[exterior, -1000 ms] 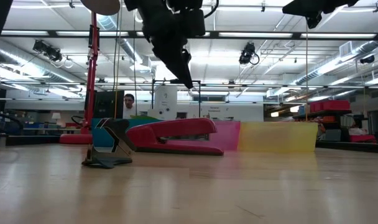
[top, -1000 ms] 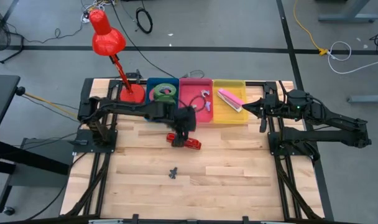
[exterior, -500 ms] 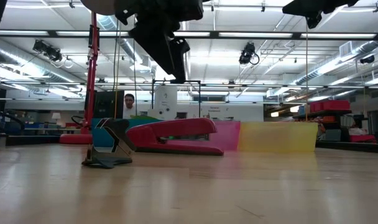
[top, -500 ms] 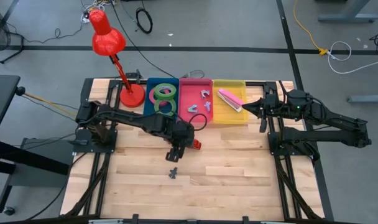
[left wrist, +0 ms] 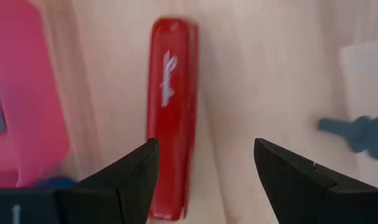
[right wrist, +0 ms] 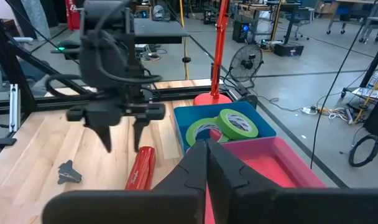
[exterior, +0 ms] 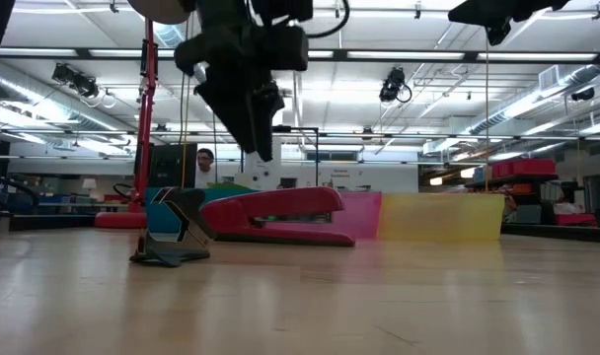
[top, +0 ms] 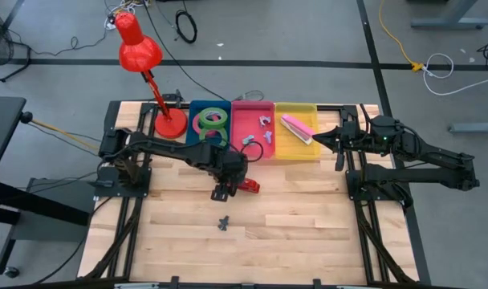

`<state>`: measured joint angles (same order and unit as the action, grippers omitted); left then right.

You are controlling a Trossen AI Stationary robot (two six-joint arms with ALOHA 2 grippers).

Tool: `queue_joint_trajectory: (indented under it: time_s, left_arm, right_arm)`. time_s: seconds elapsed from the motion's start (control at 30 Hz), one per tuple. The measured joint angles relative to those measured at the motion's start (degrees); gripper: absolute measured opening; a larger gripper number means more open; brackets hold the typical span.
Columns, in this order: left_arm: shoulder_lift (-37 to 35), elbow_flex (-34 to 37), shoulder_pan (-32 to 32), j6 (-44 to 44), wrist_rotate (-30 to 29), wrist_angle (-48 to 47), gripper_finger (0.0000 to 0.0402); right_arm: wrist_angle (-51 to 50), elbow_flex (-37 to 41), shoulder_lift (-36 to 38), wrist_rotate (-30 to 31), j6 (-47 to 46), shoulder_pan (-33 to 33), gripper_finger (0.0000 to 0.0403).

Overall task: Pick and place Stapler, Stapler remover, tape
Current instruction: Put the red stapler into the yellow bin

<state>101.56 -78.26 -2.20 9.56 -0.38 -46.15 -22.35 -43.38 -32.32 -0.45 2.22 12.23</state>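
**Left gripper open above the red stapler, nothing held**

Left gripper (top: pixel 221 191) hangs over the middle of the table (top: pixel 308 233), just in front of the row of bins. Fingers spread wide and empty: the left wrist view shows bare wood between the two dark fingers (left wrist: pixel 133 177), with the red stapler (left wrist: pixel 170 112) lying flat on the table, its near end also in the gap, close to the left finger. No contact with it. In the low view the gripper (exterior: pixel 256 143) is clearly above the stapler (exterior: pixel 280 215), tips apart from its top.

From above, the stapler (top: pixel 246 186) sits on the wood right beside the gripper, near the front edge of the pink bin (top: pixel 242 154).

A dark staple remover (top: pixel 223 221) lies alone on the table, closer to the front edge, apart from the stapler. Also seen in the left wrist view (left wrist: pixel 360 132) and the low view (exterior: pixel 177 237).

Tape: two green rolls (top: pixel 212 119) in the blue bin (top: pixel 194 108); the right wrist view shows them overlapping (right wrist: pixel 223 126). A pink ring shows between them; can't tell more.

Pink bin has small grey pieces (top: pixel 264 123) in it. Yellow bin (top: pixel 297 151) holds a pink stapler (top: pixel 295 127).

Right gripper (top: pixel 318 138) is parked at the right edge by the yellow bin, raised, fingers closed together, empty.

Red desk lamp (top: pixel 140 50) stands at the back left corner.
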Motion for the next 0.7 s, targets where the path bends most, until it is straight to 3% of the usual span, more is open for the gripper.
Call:
queue_joint_trajectory:
  time_s: [0.33, 0.7]
  left_arm:
    - [0.0, 6.1, 5.3, 0.1, 0.2, 0.5, 0.0265]
    - [0.0, 13.9, 6.6, 0.2, 0.7, 9.3, 0.0265]
  right_arm:
    - [0.0, 0.0, 0.0, 0.0, 0.0, 0.0, 0.0009]
    - [0.0, 0.0, 0.0, 0.0, 0.0, 0.0, 0.0009]
